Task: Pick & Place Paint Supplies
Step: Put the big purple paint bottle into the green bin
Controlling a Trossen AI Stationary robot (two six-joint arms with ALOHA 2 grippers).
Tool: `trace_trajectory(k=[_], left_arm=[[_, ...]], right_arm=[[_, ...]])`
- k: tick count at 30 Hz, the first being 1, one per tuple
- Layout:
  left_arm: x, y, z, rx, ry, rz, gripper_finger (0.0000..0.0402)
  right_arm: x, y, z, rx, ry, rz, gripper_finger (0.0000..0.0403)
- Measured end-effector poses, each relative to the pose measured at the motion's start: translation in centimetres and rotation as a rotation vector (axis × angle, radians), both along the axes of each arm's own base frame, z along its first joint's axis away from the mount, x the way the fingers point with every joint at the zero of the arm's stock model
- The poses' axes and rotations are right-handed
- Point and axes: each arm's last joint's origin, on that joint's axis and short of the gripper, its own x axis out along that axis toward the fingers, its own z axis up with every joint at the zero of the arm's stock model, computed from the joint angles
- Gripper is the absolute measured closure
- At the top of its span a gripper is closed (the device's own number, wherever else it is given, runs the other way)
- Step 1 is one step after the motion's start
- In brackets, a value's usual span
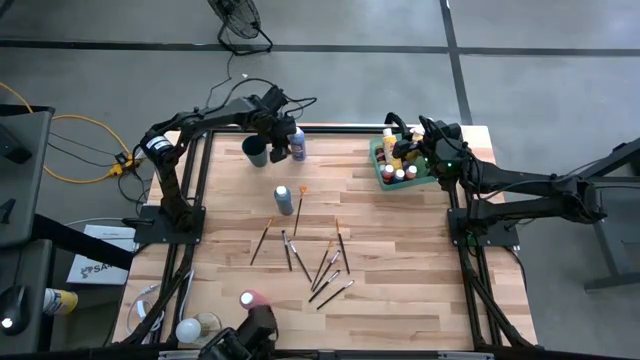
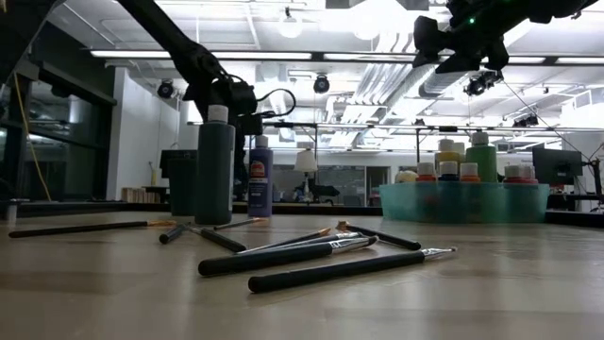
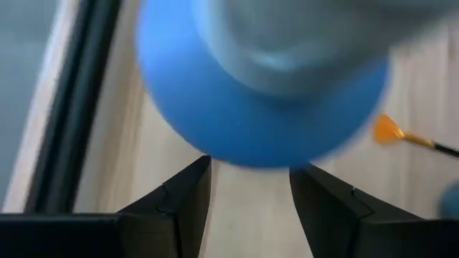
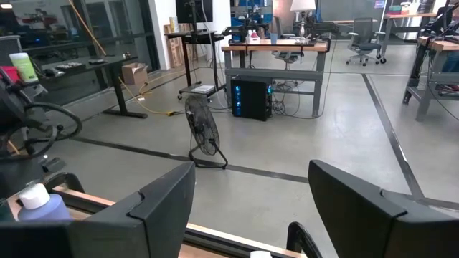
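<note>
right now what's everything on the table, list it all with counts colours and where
blue paint bottle: one, blue with white cap, far edge of the table, at the left gripper
green paint bottle: one, dark green with pale cap, standing alone mid-table
dark cup: one, dark, beside the blue bottle at the far edge
green tray: one, translucent green, far right of the table
bottles in tray: several, caps and bodies yellow, red, white, green; exact count unclear
paintbrushes: about nine, dark handles, scattered on the near half of the table
left gripper: open, beside the blue bottle
right gripper: open, above the tray
</note>
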Motion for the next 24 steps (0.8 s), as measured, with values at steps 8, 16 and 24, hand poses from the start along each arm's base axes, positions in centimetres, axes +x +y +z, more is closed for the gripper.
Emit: trace_trajectory(k=[8,16,24], left_arm=[[0.48,0.53,0.22,0.051,-0.062,0.029,0.0215],[0.59,0.45,0.3,0.025,-0.099,-0.002,0.021],[0.68,0.26,0.15,0.003,-0.142,-0.055,0.0097]], right_arm=[[0.0,0.0,0.0,0.0,0.0,0.0,0.0137],[0.0,0.0,0.0,0.0,0.0,0.0,0.0137],[0.0,0.0,0.0,0.0,0.0,0.0,0.0137]])
